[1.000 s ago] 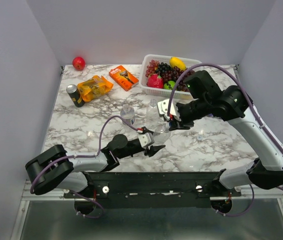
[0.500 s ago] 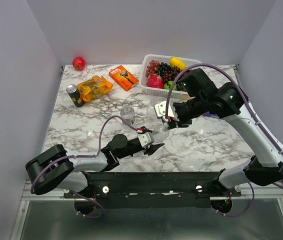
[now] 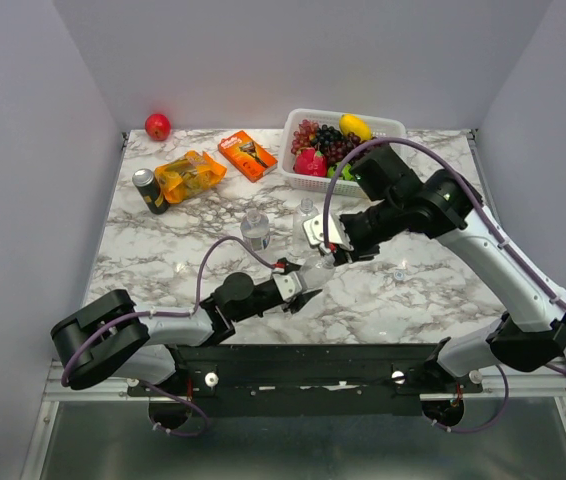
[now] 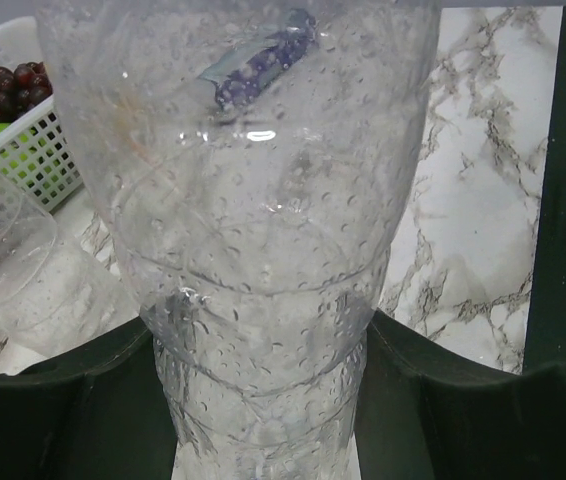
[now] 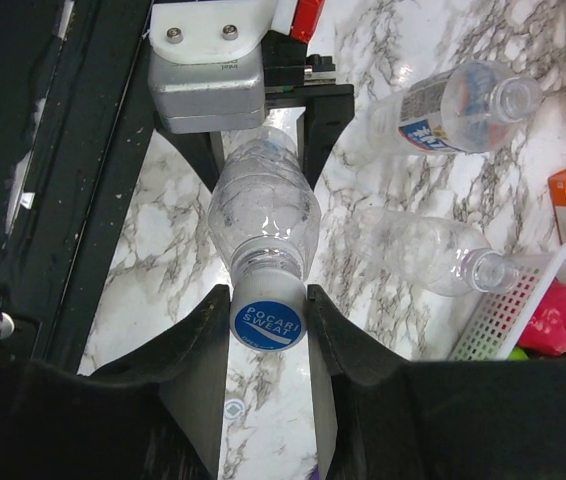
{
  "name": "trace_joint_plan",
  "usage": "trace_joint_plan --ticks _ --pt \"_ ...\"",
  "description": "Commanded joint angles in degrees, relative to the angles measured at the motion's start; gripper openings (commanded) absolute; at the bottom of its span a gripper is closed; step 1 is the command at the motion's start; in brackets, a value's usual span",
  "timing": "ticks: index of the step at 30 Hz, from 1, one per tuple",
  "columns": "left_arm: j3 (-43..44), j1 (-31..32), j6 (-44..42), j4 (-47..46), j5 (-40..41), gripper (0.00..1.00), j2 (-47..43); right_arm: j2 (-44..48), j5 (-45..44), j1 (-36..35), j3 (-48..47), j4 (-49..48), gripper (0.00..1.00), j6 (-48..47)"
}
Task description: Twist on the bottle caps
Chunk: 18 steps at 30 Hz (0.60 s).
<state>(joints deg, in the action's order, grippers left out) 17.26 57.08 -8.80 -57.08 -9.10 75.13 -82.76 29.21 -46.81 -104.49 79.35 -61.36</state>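
My left gripper point(image 3: 303, 283) is shut on the lower body of a clear bottle point(image 5: 263, 215) and holds it tilted above the table; in its wrist view the bottle point(image 4: 253, 250) fills the frame between the fingers point(image 4: 463, 400). My right gripper point(image 5: 268, 325) is shut on a blue "Pocari Sweat" bottle cap point(image 5: 268, 322) that sits on that bottle's neck. In the top view the right gripper point(image 3: 325, 243) meets the bottle point(image 3: 318, 265) from the far side. A labelled bottle point(image 3: 255, 228) and a clear uncapped bottle point(image 3: 303, 222) stand behind. A loose cap point(image 3: 399, 274) lies to the right.
A white basket point(image 3: 298, 125) of fruit stands at the back. A dark can point(image 3: 149, 190), an orange packet point(image 3: 189, 175), an orange box point(image 3: 247, 154) and a red fruit point(image 3: 157, 126) are at the back left. A pale cap point(image 3: 181, 268) lies left.
My right gripper has moved down a little over the bottle's neck. The left gripper has shifted slightly with the bottle still in it.
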Motion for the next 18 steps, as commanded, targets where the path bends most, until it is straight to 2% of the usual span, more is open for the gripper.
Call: trace_joint_plan --ticks 1,10,15,18 --pt "-1.5 0.4 -4.2 -6.7 -0.3 0.0 -0.3 0.9 -0.1 -0.3 1.9 8.1 0.22 -0.2" --pt "-2.4 0.4 -6.5 -7.5 -0.7 0.0 0.3 0.9 1.6 -0.4 3.2 7.9 0.2 1.2" --pt "-2.5 0.4 -6.4 -7.0 -2.7 0.0 0.7 1.8 0.8 -0.4 4.6 4.4 0.2 2.9" --pt "-2.8 0.4 -6.0 -6.8 -1.6 0.0 1.0 0.9 3.2 -0.3 3.2 7.3 0.2 1.3"
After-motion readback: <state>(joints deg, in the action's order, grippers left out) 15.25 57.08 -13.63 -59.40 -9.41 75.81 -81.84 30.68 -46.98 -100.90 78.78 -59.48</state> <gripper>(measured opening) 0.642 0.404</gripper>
